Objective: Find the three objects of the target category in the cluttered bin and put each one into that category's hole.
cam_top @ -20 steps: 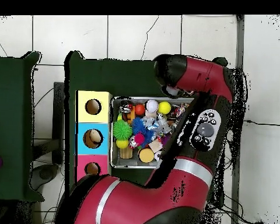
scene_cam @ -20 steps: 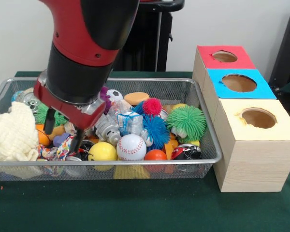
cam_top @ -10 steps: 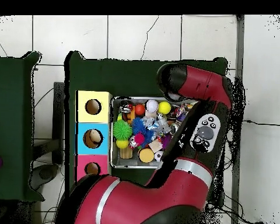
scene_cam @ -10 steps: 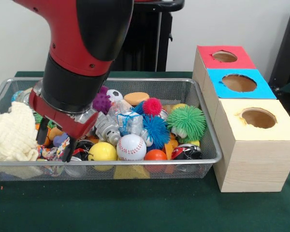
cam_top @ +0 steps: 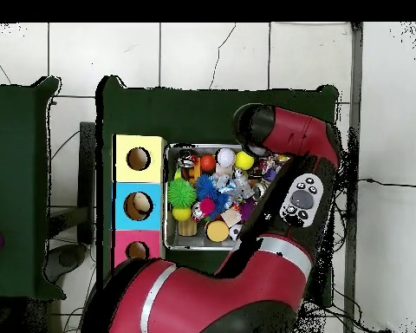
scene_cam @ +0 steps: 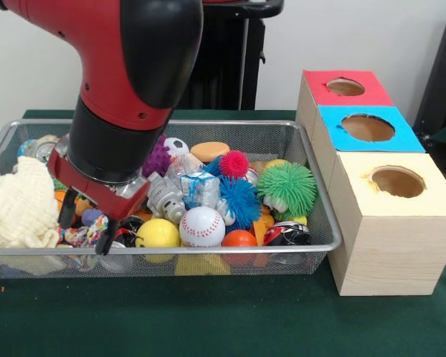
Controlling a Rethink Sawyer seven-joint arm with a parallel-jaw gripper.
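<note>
Gripper [scene_cam: 85,227] is above the wire-mesh bin [scene_cam: 312,245] at its front corner, fingers spread apart w/ nothing between them, over a multicoloured fabric toy [scene_cam: 89,232] just beside the cream knit cloth [scene_cam: 16,208]. Yellow smiley ball [scene_cam: 157,233], baseball [scene_cam: 202,226] and orange ball [scene_cam: 239,239] sit along the front rim next to it (blue spiky ball [scene_cam: 240,199] and green spiky ball [scene_cam: 286,187] further along). Beside the bin stands the wooden box w/ three holes: red-topped [scene_cam: 346,87], blue-topped [scene_cam: 368,127], yellow-topped [scene_cam: 398,181]; overhead, the arm [cam_top: 289,173] covers the other end of the bin.
</note>
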